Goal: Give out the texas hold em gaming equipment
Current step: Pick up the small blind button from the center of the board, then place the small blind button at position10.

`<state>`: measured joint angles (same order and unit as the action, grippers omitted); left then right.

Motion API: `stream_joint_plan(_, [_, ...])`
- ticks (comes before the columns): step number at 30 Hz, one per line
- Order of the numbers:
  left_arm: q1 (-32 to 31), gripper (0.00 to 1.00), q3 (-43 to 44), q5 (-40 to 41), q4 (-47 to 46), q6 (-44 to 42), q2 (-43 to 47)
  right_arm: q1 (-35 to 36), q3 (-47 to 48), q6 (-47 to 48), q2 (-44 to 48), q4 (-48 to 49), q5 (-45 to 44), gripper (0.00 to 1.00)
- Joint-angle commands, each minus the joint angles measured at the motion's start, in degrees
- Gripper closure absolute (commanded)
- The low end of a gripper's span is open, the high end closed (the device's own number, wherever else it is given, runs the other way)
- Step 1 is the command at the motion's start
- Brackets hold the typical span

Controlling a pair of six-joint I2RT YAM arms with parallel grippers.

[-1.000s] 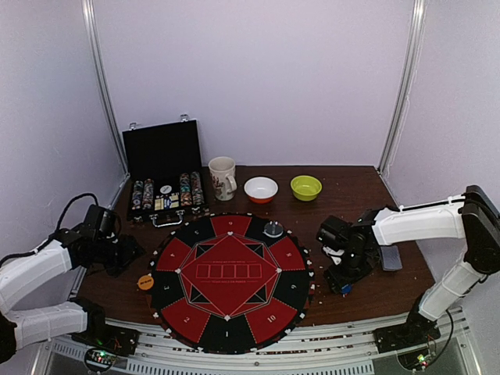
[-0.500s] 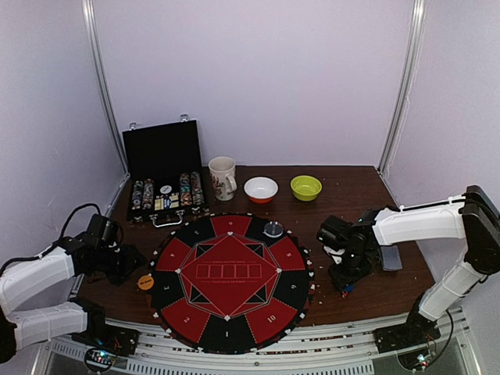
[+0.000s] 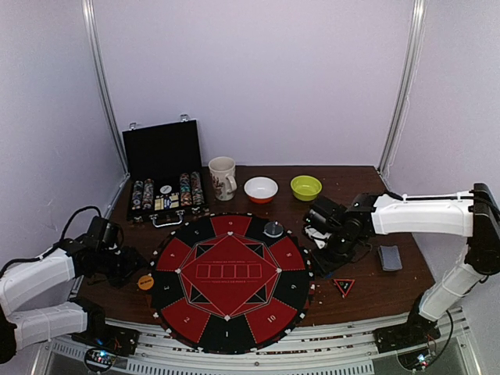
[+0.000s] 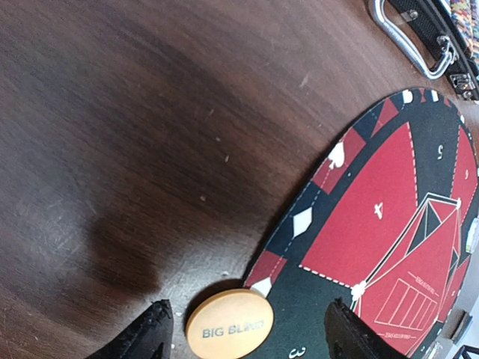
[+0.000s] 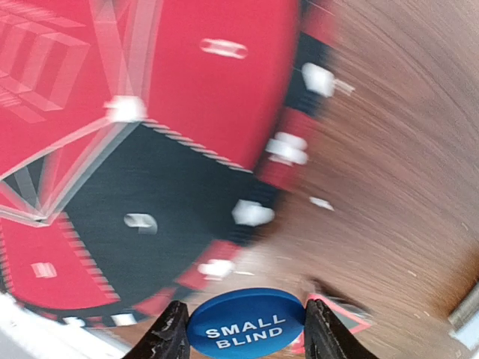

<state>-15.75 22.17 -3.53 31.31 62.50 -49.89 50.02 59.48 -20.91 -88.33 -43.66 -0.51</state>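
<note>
Blue marker disc (image 5: 245, 323), likely light, rigid and slick, is sitting pinched rim-to-rim in the right gripper (image 5: 246, 333), left gripper (image 4: 251, 333) gaping wide.

Wooden table (image 3: 394, 295): mat (image 3: 229, 273), cards (image 3: 389, 258), triangle marker (image 3: 344, 287)

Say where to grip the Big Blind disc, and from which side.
Pinch the disc across its rim, from above: it lies flat on the table beside the mat, so only its edge gives opposing faces. The open left end effector straddles it.
</note>
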Motion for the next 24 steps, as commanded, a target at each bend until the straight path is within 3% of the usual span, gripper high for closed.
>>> stream_joint_plan(1, [0.10, 0.27, -0.95, -0.88, -1.60, 0.28, 0.25, 3.90, 2.12, 1.37, -1.32, 2.76, 4.00, 0.65])
stream_joint_plan(11, [0.11, 0.25, -0.37, -0.71, -1.60, -0.66, -0.82, 9.24, 8.07, 3.76, -12.92, 5.75, 0.22, 0.65])
stream_joint_plan(24, [0.07, 0.22, 0.62, 0.28, -1.60, -2.02, -3.22, 11.26, 10.39, 4.03, -18.86, 4.90, -3.38, 0.61])
